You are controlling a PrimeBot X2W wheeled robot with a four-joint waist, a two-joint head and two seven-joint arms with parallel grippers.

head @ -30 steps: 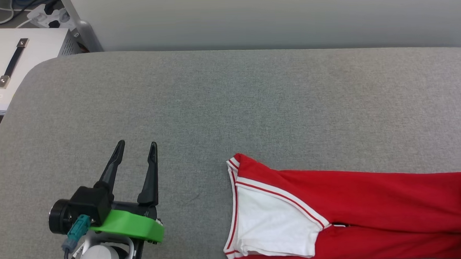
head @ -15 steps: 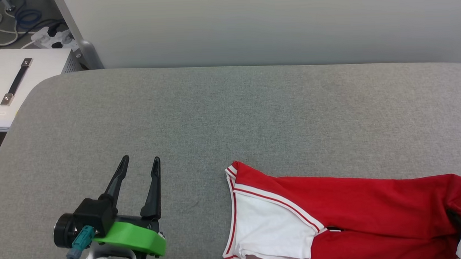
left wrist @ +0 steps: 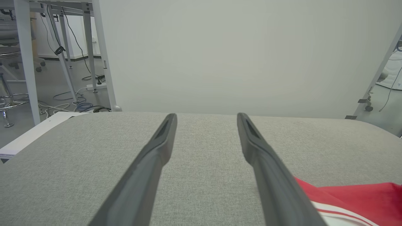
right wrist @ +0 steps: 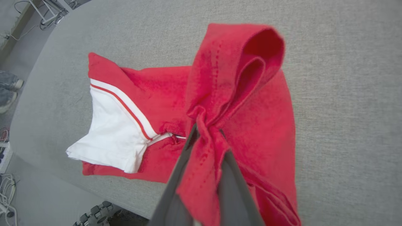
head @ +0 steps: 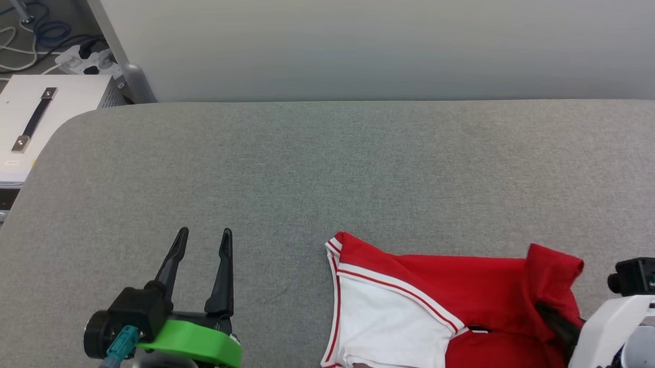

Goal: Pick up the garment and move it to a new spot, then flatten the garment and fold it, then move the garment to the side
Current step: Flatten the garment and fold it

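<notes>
While my right gripper (right wrist: 205, 133) pinches a bunched red fold at five o'clock, the garment (head: 476, 288) lies partly doubled on the grey table (head: 326, 162). My left gripper (head: 205, 233) hovers spread at seven. Folding looks underway; moving aside remains.

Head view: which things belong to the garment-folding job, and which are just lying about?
Job: garment, pinched in the shut right hand; open left hand; grey padded table.
Lying about: white box with handle; power strip; floor cables.
</notes>
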